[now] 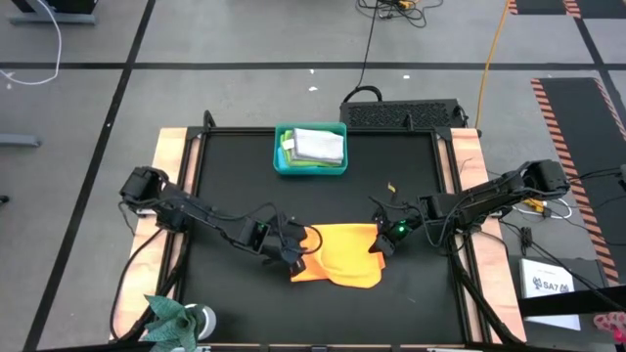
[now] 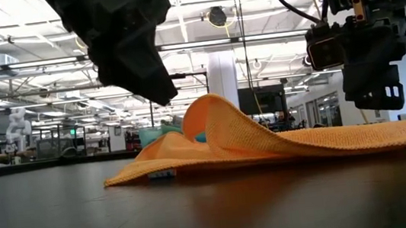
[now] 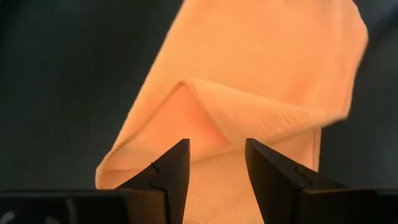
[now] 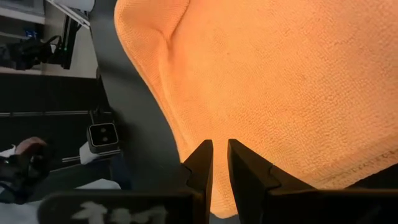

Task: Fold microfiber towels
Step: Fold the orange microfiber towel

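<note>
- My left gripper (image 3: pixel 216 163) hovers over the left edge of the orange-yellow microfiber towel (image 1: pixel 342 255), its two dark fingers (image 3: pixel 169 171) spread apart with nothing between them, aimed at a raised fold of the cloth.
- My right gripper (image 4: pixel 219 163) sits at the towel's right edge, fingers (image 4: pixel 200 163) drawn close with only a narrow gap; I cannot tell whether they pinch the fabric.
- That orange-yellow towel lies rumpled a little in front of the middle of the tabletop, about midway between its left and right sides. In the low view it humps up in a ridge (image 2: pixel 219 120) at its left part and runs flat to the right.
- The matte black tabletop (image 1: pixel 235 176) is framed by pale wooden side rails (image 1: pixel 166 166).
- Near the back edge, at the middle, stands a rigid teal plastic bin (image 1: pixel 284 161) holding folded cloths, a light grey one (image 1: pixel 319 144) on top.
- At the front left corner sits a crumpled green cloth on a round white container.
- Beyond the table: a grey floor with dark lines (image 1: pixel 245 66), loose cables (image 1: pixel 494 44), and striped hazard tape (image 1: pixel 558 108) at the right.
- The low view looks into a large hall with white ceiling trusses (image 2: pixel 19 43) and a white pillar (image 2: pixel 221 73).
</note>
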